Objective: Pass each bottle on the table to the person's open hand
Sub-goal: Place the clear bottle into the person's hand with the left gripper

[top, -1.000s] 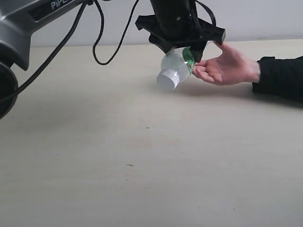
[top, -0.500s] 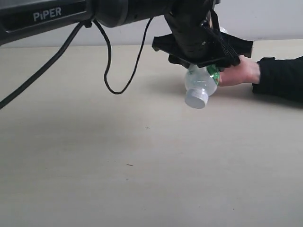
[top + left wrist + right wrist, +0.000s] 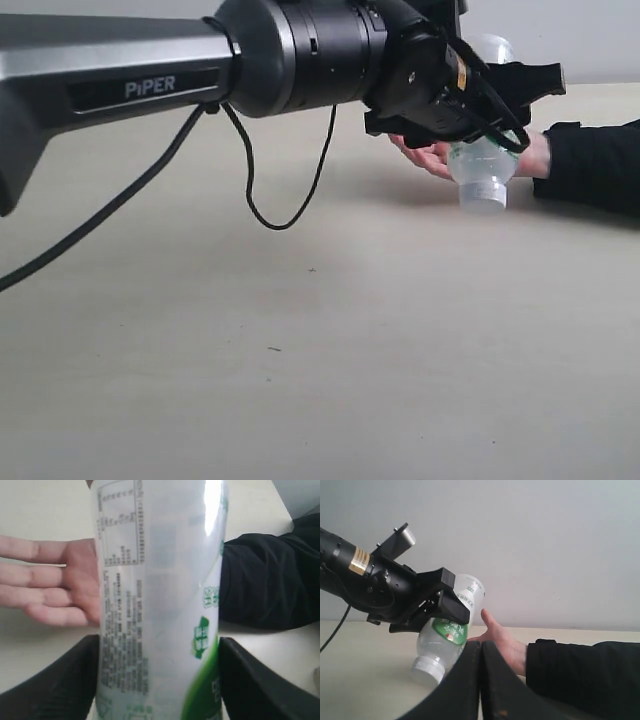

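Note:
A clear bottle (image 3: 483,172) with a white-green label hangs cap down, and my left gripper (image 3: 478,108) is shut on its body. It hovers over the person's open hand (image 3: 428,155), which lies palm up on the table (image 3: 300,350). In the left wrist view the bottle (image 3: 160,600) fills the middle between both black fingers (image 3: 60,685), with the hand (image 3: 55,585) behind it. My right gripper (image 3: 481,647) is shut and empty, held high and apart, with the bottle (image 3: 445,642) and the hand (image 3: 502,642) in front of it. No other bottles show.
The person's black sleeve (image 3: 590,165) rests on the table at the right. A black cable (image 3: 270,205) loops down from the left arm (image 3: 150,85), which spans the upper left. A pale wall (image 3: 545,540) stands behind the table.
The left arm has carried the bottle to the right, from in front of the fingertips to over the palm. The bottle has turned from slanted to nearly cap down.

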{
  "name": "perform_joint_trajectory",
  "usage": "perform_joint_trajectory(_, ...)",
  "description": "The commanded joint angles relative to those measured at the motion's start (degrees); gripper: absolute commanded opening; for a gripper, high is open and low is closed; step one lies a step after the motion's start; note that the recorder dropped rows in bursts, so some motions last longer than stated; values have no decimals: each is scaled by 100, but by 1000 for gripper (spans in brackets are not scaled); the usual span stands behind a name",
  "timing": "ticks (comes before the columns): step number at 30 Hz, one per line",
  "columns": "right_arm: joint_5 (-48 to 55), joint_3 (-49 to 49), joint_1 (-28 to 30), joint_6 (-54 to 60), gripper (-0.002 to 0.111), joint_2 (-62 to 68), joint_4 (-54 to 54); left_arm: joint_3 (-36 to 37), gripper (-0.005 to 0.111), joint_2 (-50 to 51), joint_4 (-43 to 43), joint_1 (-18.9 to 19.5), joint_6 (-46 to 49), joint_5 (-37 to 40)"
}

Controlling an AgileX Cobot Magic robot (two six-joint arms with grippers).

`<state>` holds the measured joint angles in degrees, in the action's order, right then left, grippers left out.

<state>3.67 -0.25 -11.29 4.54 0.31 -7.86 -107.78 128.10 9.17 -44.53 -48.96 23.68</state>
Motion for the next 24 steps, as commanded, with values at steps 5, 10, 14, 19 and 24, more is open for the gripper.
perform_joint_trajectory(5, -41, 25, -8, 12, 0, -31, 31, 31, 0, 374, 53, 205, -199, -605)
perform_joint_trajectory(10, -41, 25, -8, 12, 0, -31, 31, 31, 0, 453, 53, 338, -212, -814)
perform_joint_trajectory(14, -41, 25, -8, 12, 0, -31, 31, 31, 0, 488, 53, 393, -241, -936)
perform_joint_trajectory(19, -41, 25, -8, 12, 0, -31, 31, -119, 0, 656, 53, 393, -230, -1061)
perform_joint_trajectory(24, -41, 25, -8, 12, 0, -31, 31, -516, 0, 869, 53, 393, -219, -752)
